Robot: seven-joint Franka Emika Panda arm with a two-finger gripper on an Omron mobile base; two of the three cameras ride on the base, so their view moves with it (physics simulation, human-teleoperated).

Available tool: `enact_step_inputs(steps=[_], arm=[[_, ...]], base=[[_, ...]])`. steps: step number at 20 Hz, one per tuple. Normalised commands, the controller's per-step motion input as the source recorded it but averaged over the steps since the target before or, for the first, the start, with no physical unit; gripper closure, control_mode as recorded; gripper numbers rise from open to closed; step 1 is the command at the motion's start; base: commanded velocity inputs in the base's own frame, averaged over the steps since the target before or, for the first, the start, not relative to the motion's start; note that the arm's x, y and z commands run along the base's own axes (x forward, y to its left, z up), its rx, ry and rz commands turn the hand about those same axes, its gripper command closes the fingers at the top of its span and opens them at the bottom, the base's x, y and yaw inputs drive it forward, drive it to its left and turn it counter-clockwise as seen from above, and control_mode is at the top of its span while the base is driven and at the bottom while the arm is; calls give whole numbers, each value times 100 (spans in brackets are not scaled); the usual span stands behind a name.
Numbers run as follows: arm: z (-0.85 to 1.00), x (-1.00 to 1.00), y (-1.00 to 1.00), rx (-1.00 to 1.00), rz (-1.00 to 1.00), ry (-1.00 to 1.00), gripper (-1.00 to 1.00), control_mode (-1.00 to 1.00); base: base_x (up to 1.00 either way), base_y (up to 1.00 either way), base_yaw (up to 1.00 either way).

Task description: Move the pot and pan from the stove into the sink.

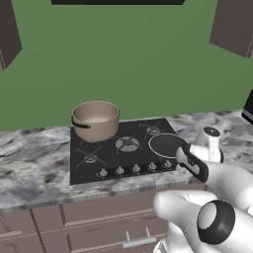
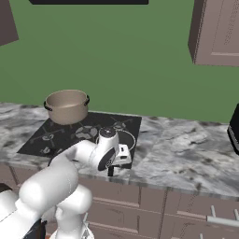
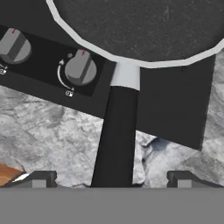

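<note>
A: Grey marbled counter runs under the stove's front edge. Where is the pan?

B: On the stove's right burner, its long handle jutting out past the knobs over the counter. The pot sits on the back-left burner.

A: And the gripper?

B: Spread fully open, holding nothing, its 2 fingertips straddling the handle from above. Step 1, grasping the pan, looks under way; next it likely must descend and close on the handle.
</note>
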Motion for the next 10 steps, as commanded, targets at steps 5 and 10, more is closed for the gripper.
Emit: enact_step_inputs(steps=[5, 10], arm=[[-34, 0, 4, 0, 0, 0, -100, -100], [-28, 0, 5, 0, 0, 1, 100, -100]], base=[[0, 0, 0], [0, 0, 0]])
